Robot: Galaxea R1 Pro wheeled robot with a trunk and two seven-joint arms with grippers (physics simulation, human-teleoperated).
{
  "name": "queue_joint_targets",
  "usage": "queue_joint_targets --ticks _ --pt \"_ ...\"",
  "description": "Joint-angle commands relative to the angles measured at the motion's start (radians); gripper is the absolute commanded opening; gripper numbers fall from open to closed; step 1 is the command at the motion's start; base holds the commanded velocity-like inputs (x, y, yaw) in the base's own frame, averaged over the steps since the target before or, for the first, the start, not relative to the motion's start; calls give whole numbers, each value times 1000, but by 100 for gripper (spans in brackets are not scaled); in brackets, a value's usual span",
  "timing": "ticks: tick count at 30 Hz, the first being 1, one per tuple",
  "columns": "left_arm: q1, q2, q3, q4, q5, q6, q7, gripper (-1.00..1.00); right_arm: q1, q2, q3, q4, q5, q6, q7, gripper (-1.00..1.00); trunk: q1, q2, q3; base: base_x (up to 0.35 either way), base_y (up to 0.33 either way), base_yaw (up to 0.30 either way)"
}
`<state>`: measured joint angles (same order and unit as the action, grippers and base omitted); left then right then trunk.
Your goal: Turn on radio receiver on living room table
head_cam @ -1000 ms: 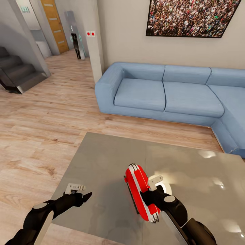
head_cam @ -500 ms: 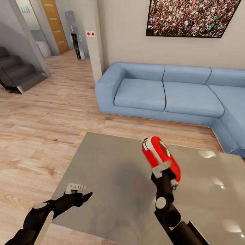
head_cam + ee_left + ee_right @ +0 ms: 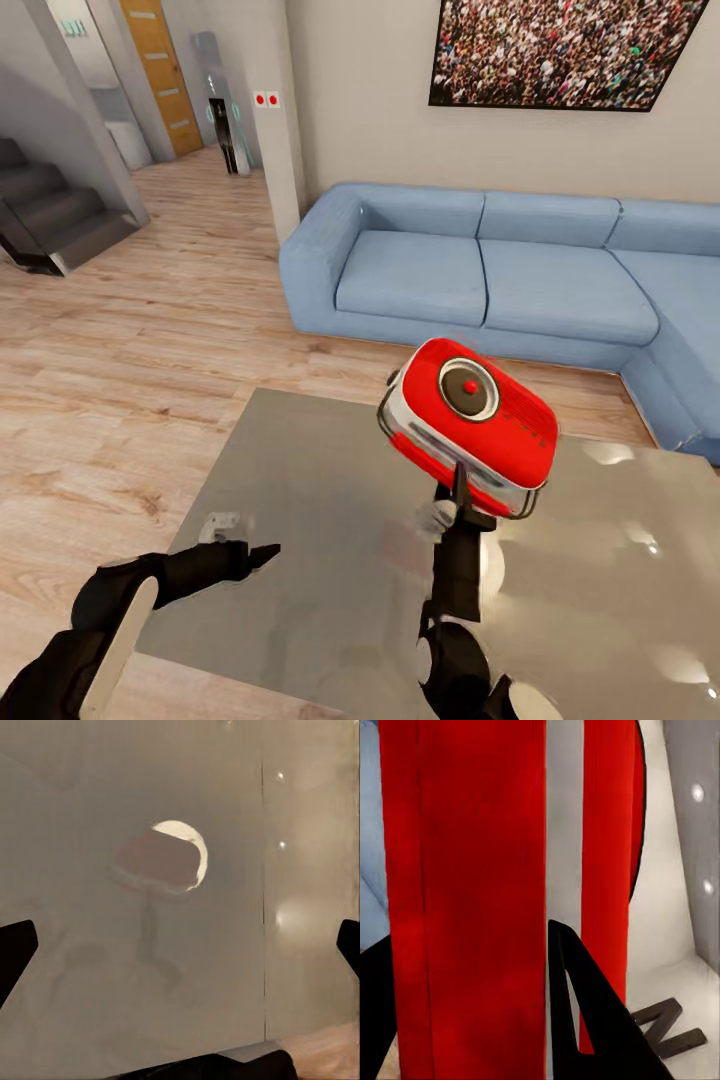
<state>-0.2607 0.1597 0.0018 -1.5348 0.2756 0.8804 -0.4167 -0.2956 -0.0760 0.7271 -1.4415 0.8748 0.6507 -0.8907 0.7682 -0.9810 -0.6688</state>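
**Operator:** Report the position of the radio receiver (image 3: 470,425).

**Technician:** It is held in the air above the worktop (image 3: 300,500), well clear of the surface. One broad red face is tilted up toward the head camera. That face carries a round dark dial with a red centre. The right hand (image 3: 455,500) is clenched on the lower edge of the casing, with the arm rising from below. In the right wrist view, one dark finger (image 3: 585,1020) lies against the red casing and its white band.

**Operator:** State of the left hand?

**Technician:** The left hand (image 3: 245,555) is released and holds nothing. It hovers low over the near left corner of the worktop. In the left wrist view its fingertips (image 3: 15,952) stand far apart.

**Operator:** Handling characteristics?

**Technician:** The box appears rigid, smooth-sided and light. A narrow edge grip is likely to let it pivot or slip. A grip across the white rim band should be more secure. Keep the dial face unobstructed for the free hand.

**Operator:** Surface and room?

**Technician:** The worktop is glossy grey and mirrors the red box and ceiling lights. Hard objects will probably slide on it. Surroundings: light plank floor (image 3: 120,380), blue corner sofa (image 3: 480,270), crowd picture (image 3: 560,50), staircase (image 3: 50,220).
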Motion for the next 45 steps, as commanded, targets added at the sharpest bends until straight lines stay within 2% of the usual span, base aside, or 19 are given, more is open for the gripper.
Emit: queue_joint_targets --ticks 1,2,4,5,8,9,11,15,17,18,20,22,25,27,31,35,37,39,45 --pt "-20 0 0 -2 13 34 -18 100 0 3 24 83 59 9 -57 -100 0 0 0 0 0 0" --pt "-30 1 0 -3 22 52 -37 100 0 10 34 140 85 10 -97 -100 0 0 0 0 0 0" --pt "-57 7 1 -5 37 85 -109 100 0 55 49 328 133 9 -210 -100 0 0 0 0 0 0" --pt "-74 10 2 -5 43 91 -126 100 0 68 82 421 138 7 -232 -100 0 0 0 0 0 0" --pt "-124 10 3 -5 93 106 -155 100 0 80 143 519 133 6 -235 -100 0 0 0 0 0 0" --pt "-175 12 3 -5 150 134 -178 100 0 99 152 563 131 5 -238 -100 0 0 0 0 0 0" --pt "-245 15 3 -5 197 157 -192 100 0 119 158 614 130 6 -239 -100 0 0 0 0 0 0" --pt "-269 28 3 -5 252 163 -197 100 0 126 159 652 129 8 -237 -100 0 0 0 0 0 0" --pt "-274 62 3 -5 340 164 -198 100 0 127 160 673 129 8 -238 -100 0 0 0 0 0 0" --pt "-279 105 3 -5 442 164 -198 100 0 130 161 683 128 8 -239 -100 0 0 0 0 0 0" --pt "-282 166 3 -5 574 162 -198 100 0 142 160 688 128 6 -240 -100 0 0 0 0 0 0" --pt "-283 186 3 -5 621 161 -197 100 0 153 160 689 129 6 -240 -100 0 0 0 0 0 0" --pt "-285 184 3 -5 644 159 -195 100 0 161 160 690 130 10 -240 -100 0 0 0 0 0 0" --pt "-285 159 2 -5 647 158 -192 100 0 163 160 691 130 11 -239 -100 0 0 0 0 0 0" --pt "-285 82 -1 -5 635 158 -172 100 0 163 161 694 131 12 -240 -100 0 0 0 0 0 0" --pt "-285 -4 -12 -5 631 159 -72 100 0 163 161 694 131 12 -240 -100 0 0 0 0 0 0" --pt "-286 -34 -16 -4 631 159 -13 100 0 173 161 694 130 12 -241 -100 0 0 0 0 0 0" --pt "-286 -48 -17 -3 632 161 20 100 0 191 160 691 126 14 -243 -100 0 0 0 0 0 0" --pt "-287 -51 -17 -2 632 162 31 100 1 206 163 677 128 19 -246 -100 0 0 0 0 0 0"
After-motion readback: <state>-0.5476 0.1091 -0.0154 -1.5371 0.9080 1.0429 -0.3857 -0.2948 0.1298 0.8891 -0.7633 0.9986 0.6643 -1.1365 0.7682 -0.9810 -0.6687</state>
